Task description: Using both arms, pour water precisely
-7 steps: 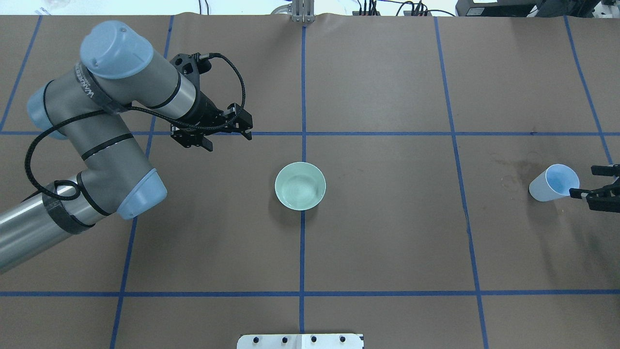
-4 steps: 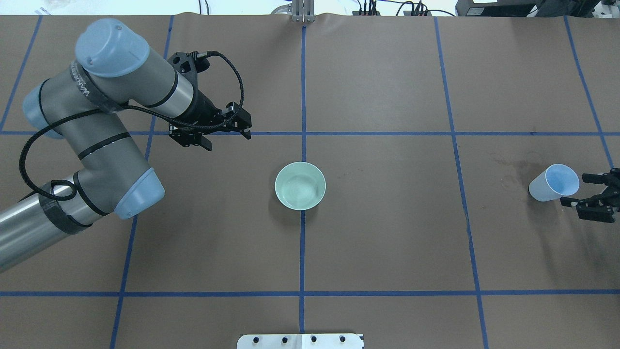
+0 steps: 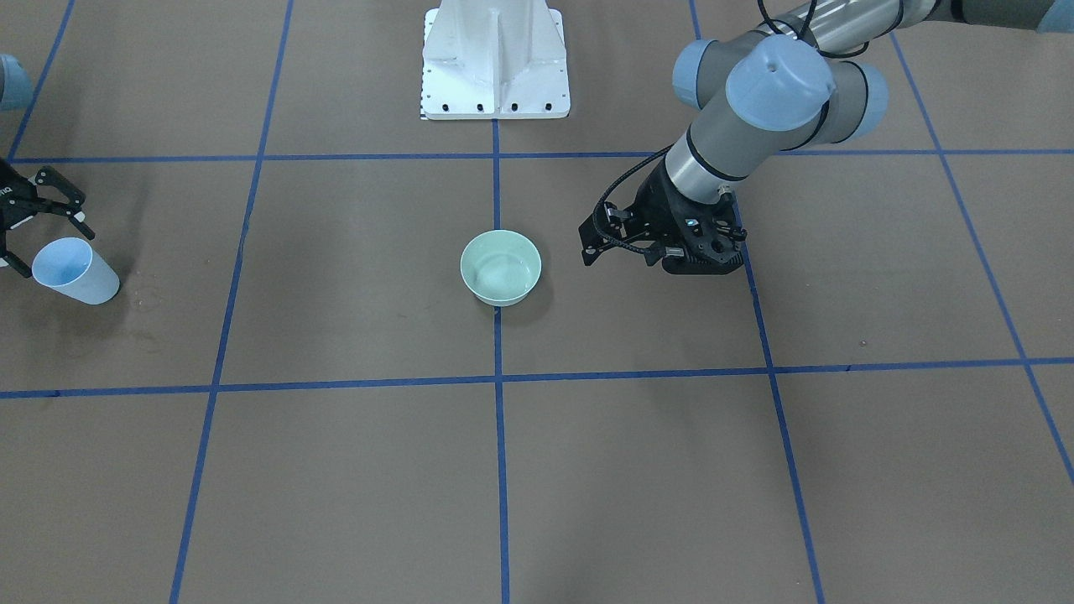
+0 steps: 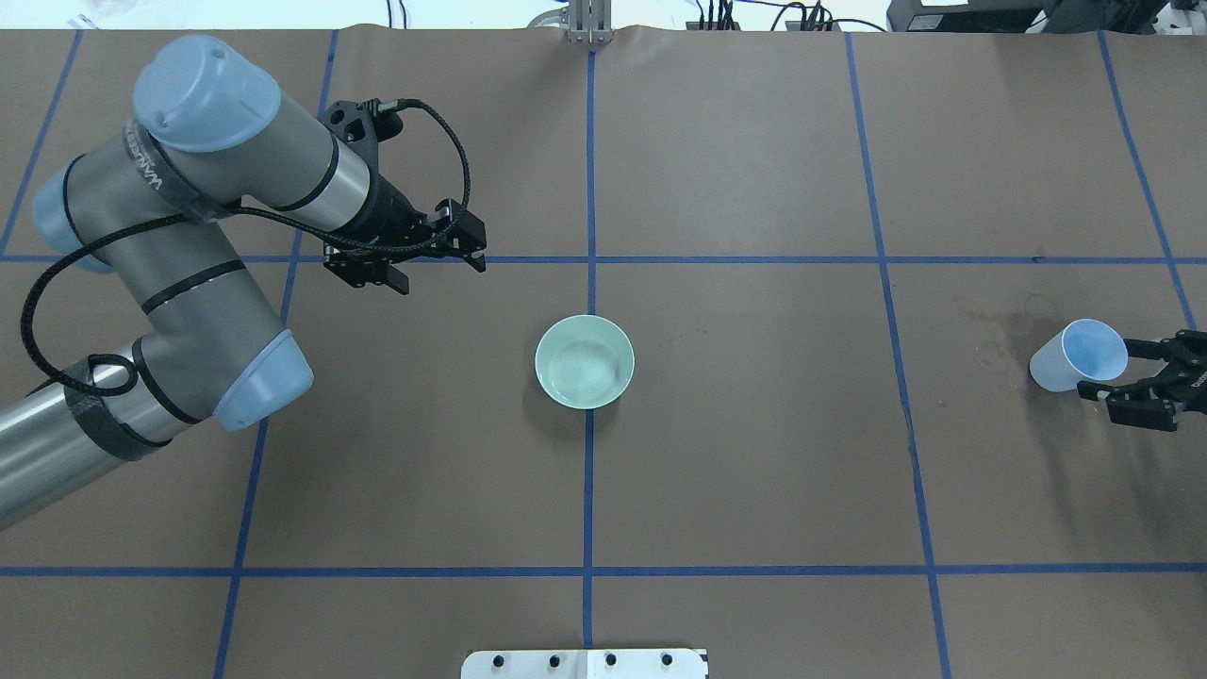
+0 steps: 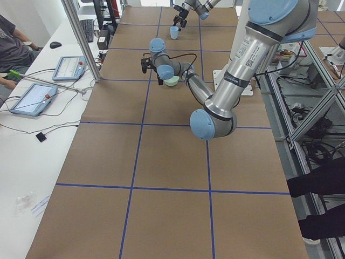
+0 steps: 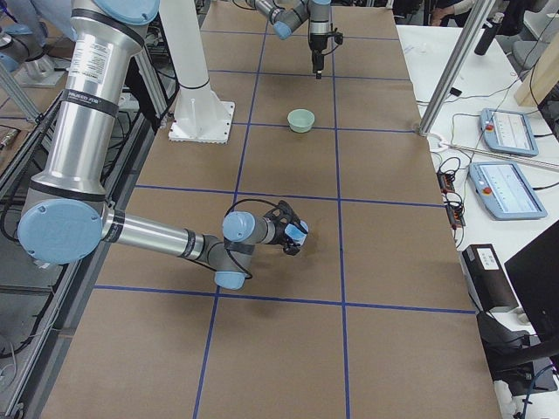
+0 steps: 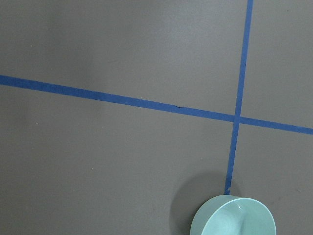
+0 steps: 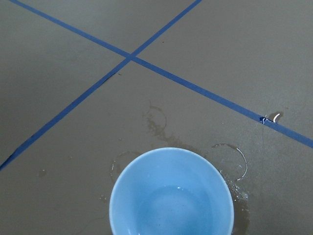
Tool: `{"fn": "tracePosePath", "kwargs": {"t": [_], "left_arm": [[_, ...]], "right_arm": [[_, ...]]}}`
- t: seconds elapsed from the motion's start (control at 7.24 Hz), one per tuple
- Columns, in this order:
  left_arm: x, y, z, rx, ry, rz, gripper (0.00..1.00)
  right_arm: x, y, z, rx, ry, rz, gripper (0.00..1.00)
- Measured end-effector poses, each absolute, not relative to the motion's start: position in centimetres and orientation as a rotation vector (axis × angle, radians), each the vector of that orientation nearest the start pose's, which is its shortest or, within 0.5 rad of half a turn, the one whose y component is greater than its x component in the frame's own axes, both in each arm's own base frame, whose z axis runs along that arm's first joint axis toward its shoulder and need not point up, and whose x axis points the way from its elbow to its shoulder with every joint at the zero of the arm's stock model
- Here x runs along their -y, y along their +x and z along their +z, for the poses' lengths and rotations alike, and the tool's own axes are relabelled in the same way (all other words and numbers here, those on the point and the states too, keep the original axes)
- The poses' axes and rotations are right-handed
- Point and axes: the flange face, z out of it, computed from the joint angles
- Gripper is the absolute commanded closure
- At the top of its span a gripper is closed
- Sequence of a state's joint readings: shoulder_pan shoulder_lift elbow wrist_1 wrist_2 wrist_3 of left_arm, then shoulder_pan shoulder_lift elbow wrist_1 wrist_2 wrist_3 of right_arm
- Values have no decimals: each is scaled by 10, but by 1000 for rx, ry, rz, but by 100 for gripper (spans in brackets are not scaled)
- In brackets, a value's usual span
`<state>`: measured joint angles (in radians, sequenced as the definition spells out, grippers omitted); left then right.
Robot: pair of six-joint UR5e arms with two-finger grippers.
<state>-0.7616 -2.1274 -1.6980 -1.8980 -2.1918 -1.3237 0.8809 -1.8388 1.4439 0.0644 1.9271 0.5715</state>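
Presently the right gripper [image 4: 1109,371], jaws apart either side of the pale blue tapered cup [image 4: 1058,366] holding the shallow clear water [image 8: 171,205], may spill it if it closes off-centre; the left gripper [image 4: 439,270], likewise spread and empty, hovers apart from the mint-green round bowl [image 4: 585,325].

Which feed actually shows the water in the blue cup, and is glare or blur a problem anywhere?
Right wrist view: sharp, no glare; the blue cup, cropped by the bottom edge, shows the water only as faint ripples and small glints. Overhead view: evenly lit, but the cup is small near the right edge, its water unreadable. Side views: cup too small.
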Motion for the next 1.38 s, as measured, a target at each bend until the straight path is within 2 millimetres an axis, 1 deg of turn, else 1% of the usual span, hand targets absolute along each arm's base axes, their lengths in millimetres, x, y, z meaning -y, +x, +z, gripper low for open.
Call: {"fn": "tracePosePath", "kwargs": {"t": [0.41, 0.97, 1.11, 1.24, 1.38], "left_arm": [[503, 419, 239, -1119, -27, -148, 1], [503, 419, 244, -1113, -31, -150, 1], [503, 419, 244, -1114, -30, -150, 1], [502, 418, 243, -1114, -30, -149, 1], [502, 418, 243, -1115, -29, -149, 1]], "right_arm": [[349, -176, 659, 961, 824, -325, 1], [356, -185, 660, 946, 841, -314, 2], [358, -187, 662, 946, 838, -310, 9], [359, -188, 662, 948, 834, -304, 31], [359, -188, 663, 949, 832, -300, 42]]}}
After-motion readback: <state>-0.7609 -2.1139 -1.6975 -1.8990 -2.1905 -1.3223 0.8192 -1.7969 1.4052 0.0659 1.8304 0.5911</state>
